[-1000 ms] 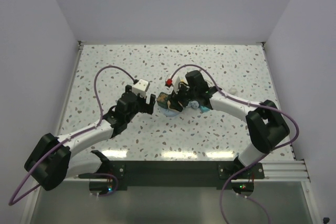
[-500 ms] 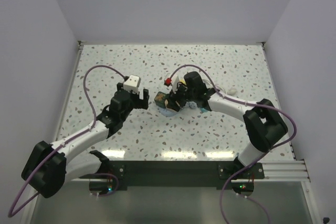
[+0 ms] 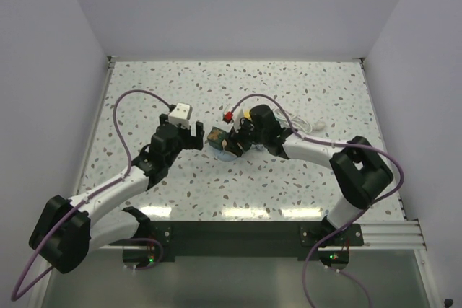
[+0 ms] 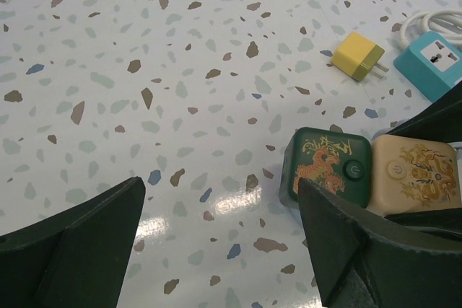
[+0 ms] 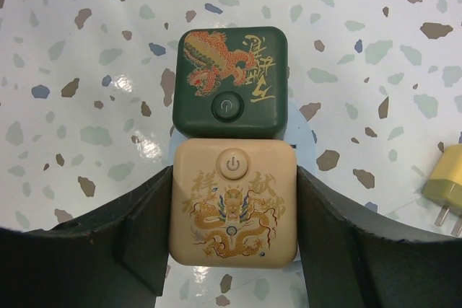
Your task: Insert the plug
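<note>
You have the green cube on the table, touching the tan cube at its right; the yellow plug lies beyond.

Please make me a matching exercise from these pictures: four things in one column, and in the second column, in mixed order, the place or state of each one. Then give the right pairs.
Column one
1. green cube
2. tan cube
3. yellow plug
4. left gripper

Column two
A. open, holding nothing
B. lies apart on the table, metal prongs showing
C. held between the fingers of the right gripper
D. on the table, touching the tan cube, outside any grip

Pairs: 1-D, 2-C, 3-B, 4-A
</note>
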{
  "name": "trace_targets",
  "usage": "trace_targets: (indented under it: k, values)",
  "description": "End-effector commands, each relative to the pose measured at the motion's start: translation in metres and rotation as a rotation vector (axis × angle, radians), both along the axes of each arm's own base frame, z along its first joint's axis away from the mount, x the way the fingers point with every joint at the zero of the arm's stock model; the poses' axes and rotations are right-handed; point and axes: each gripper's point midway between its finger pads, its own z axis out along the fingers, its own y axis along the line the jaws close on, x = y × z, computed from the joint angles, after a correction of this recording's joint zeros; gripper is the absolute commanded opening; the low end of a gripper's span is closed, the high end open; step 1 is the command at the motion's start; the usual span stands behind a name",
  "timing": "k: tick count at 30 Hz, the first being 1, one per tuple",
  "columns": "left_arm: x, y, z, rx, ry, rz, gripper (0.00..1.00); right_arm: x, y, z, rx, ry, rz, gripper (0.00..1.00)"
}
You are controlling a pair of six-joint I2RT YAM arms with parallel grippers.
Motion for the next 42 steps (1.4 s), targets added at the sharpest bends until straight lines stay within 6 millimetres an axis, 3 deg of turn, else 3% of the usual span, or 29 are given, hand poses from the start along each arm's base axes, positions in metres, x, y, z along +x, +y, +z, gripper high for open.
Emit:
trace_targets:
  k: [1,14,20,24,26,42]
  values:
    - [0.004,0.004,0.017,-0.034,-0.037,0.021,0.92,-0.005,-0.017,-0.032,-0.103,0.010,-0.022,0.00]
    - [0.003,0.009,0.024,-0.037,-0.055,0.041,0.92,-0.020,-0.022,-0.068,-0.117,0.077,-0.037,0.00]
    - [0.001,0.015,0.032,-0.047,-0.078,0.061,0.92,-0.034,-0.009,-0.067,-0.045,0.100,-0.047,0.00]
    - [0.000,0.017,0.031,-0.051,-0.075,0.062,0.92,-0.041,-0.002,-0.079,-0.020,0.116,-0.082,0.00]
    - [0.000,0.016,0.031,-0.056,-0.075,0.062,0.92,-0.046,-0.007,-0.092,-0.034,0.138,-0.102,0.00]
    - [0.005,0.008,0.026,-0.059,-0.065,0.030,0.92,-0.088,-0.030,-0.138,-0.104,0.168,-0.157,0.00]
